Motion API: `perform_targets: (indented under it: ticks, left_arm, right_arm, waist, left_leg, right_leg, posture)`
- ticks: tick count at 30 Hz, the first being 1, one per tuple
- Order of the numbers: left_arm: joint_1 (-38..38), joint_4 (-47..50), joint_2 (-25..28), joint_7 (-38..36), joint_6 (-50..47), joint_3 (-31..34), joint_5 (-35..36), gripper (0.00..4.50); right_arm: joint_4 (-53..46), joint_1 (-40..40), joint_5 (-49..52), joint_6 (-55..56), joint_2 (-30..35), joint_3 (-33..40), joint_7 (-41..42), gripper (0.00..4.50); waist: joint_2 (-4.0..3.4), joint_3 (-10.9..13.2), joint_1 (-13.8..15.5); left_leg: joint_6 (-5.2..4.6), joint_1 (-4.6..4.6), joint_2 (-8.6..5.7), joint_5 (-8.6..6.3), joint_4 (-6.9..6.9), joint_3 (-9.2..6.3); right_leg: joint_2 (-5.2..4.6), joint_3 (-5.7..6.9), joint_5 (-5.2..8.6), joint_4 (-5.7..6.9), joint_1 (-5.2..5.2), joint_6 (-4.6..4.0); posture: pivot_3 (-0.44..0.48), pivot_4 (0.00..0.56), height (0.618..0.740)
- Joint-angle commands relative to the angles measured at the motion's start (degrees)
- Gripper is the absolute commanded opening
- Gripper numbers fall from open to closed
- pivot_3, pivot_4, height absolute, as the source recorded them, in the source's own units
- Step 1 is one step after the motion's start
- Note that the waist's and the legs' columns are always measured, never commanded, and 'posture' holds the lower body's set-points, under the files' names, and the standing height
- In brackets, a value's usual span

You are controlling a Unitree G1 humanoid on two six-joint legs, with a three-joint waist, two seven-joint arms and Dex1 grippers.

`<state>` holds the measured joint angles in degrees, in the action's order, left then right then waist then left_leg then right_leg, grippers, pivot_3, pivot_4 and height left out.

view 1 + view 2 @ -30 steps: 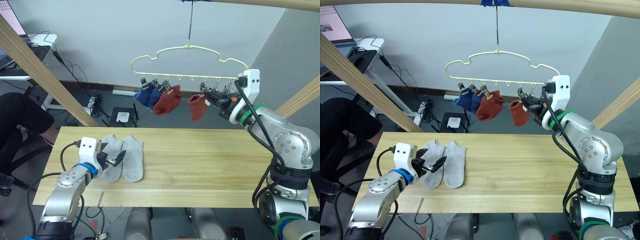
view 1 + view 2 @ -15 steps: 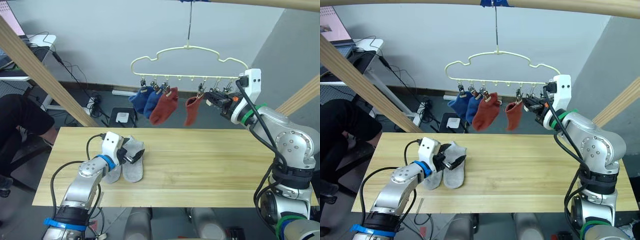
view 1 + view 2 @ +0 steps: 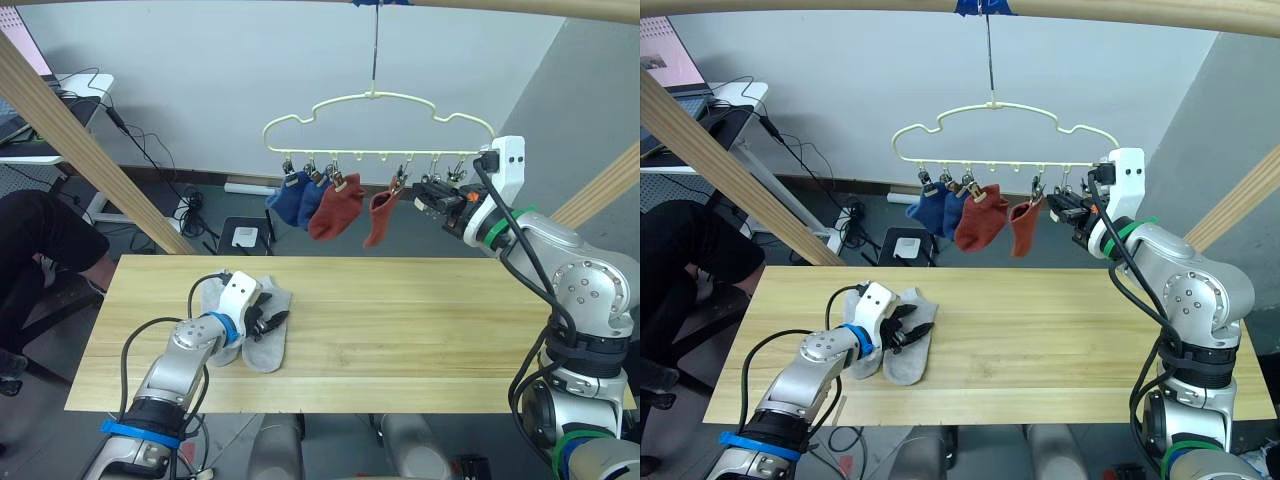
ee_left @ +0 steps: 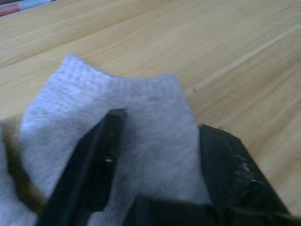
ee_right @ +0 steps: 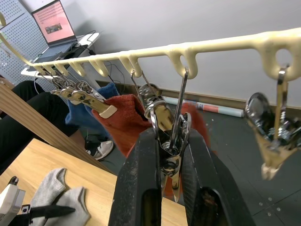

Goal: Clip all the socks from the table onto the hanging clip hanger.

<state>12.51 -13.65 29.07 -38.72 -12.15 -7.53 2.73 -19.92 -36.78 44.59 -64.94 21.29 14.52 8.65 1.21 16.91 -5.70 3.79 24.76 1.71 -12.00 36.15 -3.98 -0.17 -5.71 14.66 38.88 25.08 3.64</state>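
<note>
Two light grey socks lie side by side on the table [image 3: 420, 320] at its left. My left gripper [image 3: 268, 322] is open, low over the right grey sock [image 3: 262, 345], its fingers straddling the sock's cuff [image 4: 141, 94]. The other grey sock [image 3: 212, 298] lies just left of it. The cream clip hanger [image 3: 360, 153] hangs above the table's far edge with two blue socks [image 3: 295, 195] and two rust red socks [image 3: 335, 210] clipped on. My right gripper [image 3: 425, 192] is shut on a silver clip [image 5: 167, 127] next to the right red sock [image 3: 380, 218].
Slanted wooden frame poles stand at the left [image 3: 80, 140] and right [image 3: 600, 190], with a beam overhead. A person [image 3: 30, 240] sits beyond the table's left end, by a desk with a laptop. Cables lie on the floor behind the table.
My left gripper has moved right and down from over the left grey sock to over the right grey sock's cuff. The hanging socks have swung. The right gripper has stayed at its clip.
</note>
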Motion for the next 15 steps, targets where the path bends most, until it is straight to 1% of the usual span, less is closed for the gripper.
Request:
perform_targets:
  ticks: [1, 5, 6, 7, 10, 12, 14, 15]
  left_arm:
    - [-2.65, 2.52, -0.06, -3.87, 3.17, -2.85, -0.39, 1.59]
    - [-5.68, 6.42, 1.98, -8.70, 7.60, -5.40, -0.81, 0.47]
    - [-6.24, 7.02, 2.51, -9.73, 8.76, -6.03, -1.05, 0.13]
    - [-6.49, 7.24, 2.79, -10.27, 9.39, -6.33, -1.20, 0.03]
    - [-7.24, 7.86, 4.19, -12.90, 12.73, -7.86, -2.08, 0.03]
    - [-6.97, 7.21, 5.94, -13.80, 18.13, -9.51, -4.99, 0.03]
    - [-6.38, 6.61, 6.48, -14.91, 19.76, -9.49, -4.72, 0.03]
    - [-6.28, 6.65, 6.22, -15.35, 19.05, -8.79, -3.40, 0.25]
  right_arm:
    - [-1.34, -0.74, 0.57, 1.32, -0.01, 0.82, 0.25, 0.21]
    - [-0.83, -0.74, 0.29, 1.76, 0.17, 0.57, 0.71, 0.21]
    - [-0.69, -0.78, 0.24, 1.88, 0.15, 0.52, 0.74, 0.21]
    - [-0.61, -0.82, 0.21, 1.95, 0.11, 0.49, 0.74, 0.21]
    - [-0.15, -0.89, -0.15, 2.49, -0.08, 0.17, 1.02, 0.21]
    - [0.17, -0.90, -0.42, 3.02, -0.43, -0.13, 1.17, 0.21]
    - [0.44, -0.83, -0.59, 3.54, -0.56, -0.42, 1.33, 0.21]
    - [0.56, -0.84, -0.67, 3.75, -0.58, -0.50, 1.36, 0.21]
  waist:
    - [0.00, 0.00, -0.05]
    - [0.00, 0.00, -0.06]
    - [0.00, 0.00, -0.08]
    - [0.00, 0.00, -0.08]
    - [0.00, 0.00, -0.14]
    - [0.00, 0.00, -0.23]
    - [0.00, 0.00, -0.31]
    - [0.00, 0.00, -0.32]
  left_leg:
    - [0.00, 0.00, 0.00, 0.00, 0.00, 0.01]
    - [0.00, 0.01, 0.01, 0.00, -0.01, 0.01]
    - [0.00, 0.01, 0.01, 0.00, -0.02, 0.00]
    - [0.00, 0.01, 0.01, 0.00, -0.03, 0.00]
    - [-0.01, 0.01, 0.01, 0.01, -0.01, 0.00]
    - [-0.02, 0.01, 0.01, 0.01, 0.00, 0.01]
    - [-0.03, 0.00, 0.01, 0.02, 0.00, 0.01]
    - [-0.03, 0.01, 0.01, 0.02, 0.00, 0.01]
  right_leg:
    - [0.00, -0.02, 0.00, 0.00, 0.00, 0.00]
    - [0.00, -0.01, 0.00, 0.00, 0.01, -0.01]
    - [0.00, -0.01, 0.00, -0.01, 0.02, -0.01]
    - [-0.01, -0.01, 0.00, 0.00, 0.02, -0.01]
    - [0.00, 0.01, 0.00, 0.01, 0.02, -0.01]
    - [0.00, -0.02, 0.00, 0.00, 0.02, -0.01]
    - [0.00, -0.02, 0.00, 0.00, 0.02, -0.01]
    - [0.00, -0.02, 0.00, 0.00, 0.02, -0.01]
  posture:
    - [-0.134, 0.265, 0.740]
    - [-0.129, 0.264, 0.740]
    - [-0.127, 0.264, 0.740]
    - [-0.127, 0.264, 0.740]
    - [-0.123, 0.264, 0.740]
    - [-0.122, 0.263, 0.740]
    - [-0.120, 0.262, 0.740]
    - [-0.121, 0.262, 0.740]
